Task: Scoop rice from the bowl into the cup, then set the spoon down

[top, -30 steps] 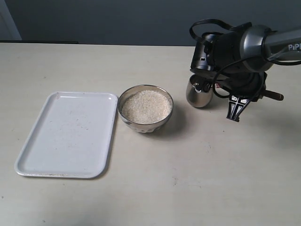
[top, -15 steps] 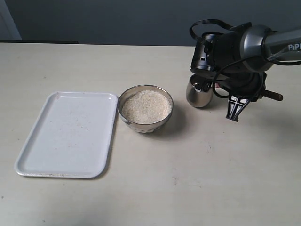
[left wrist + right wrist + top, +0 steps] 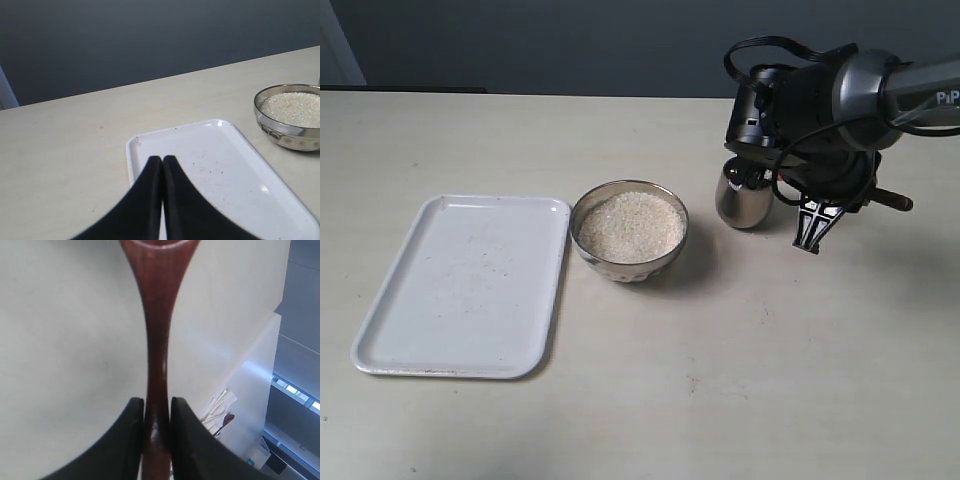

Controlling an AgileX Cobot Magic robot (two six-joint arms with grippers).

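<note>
The steel bowl (image 3: 628, 252) stands mid-table, filled with a heap of white rice (image 3: 631, 224); the left wrist view also shows the bowl (image 3: 282, 136) and the rice (image 3: 295, 108). To its right stands the steel cup (image 3: 741, 201), partly covered by the right arm. My right gripper (image 3: 813, 226) hangs just right of the cup, shut on the reddish-brown wooden spoon (image 3: 157, 340). The right gripper (image 3: 157, 402) clamps the thin handle. The scoop is cut off at the frame edge. The spoon's end (image 3: 897, 200) sticks out to the right. My left gripper (image 3: 162, 159) is shut and empty.
A white tray (image 3: 460, 285) lies left of the bowl; my left gripper hovers near the tray. The left arm does not show in the exterior view. A dark wall stands behind the table's far edge.
My right gripper has shifted slightly left with the spoon. Bowl, cup and tray have not moved.
</note>
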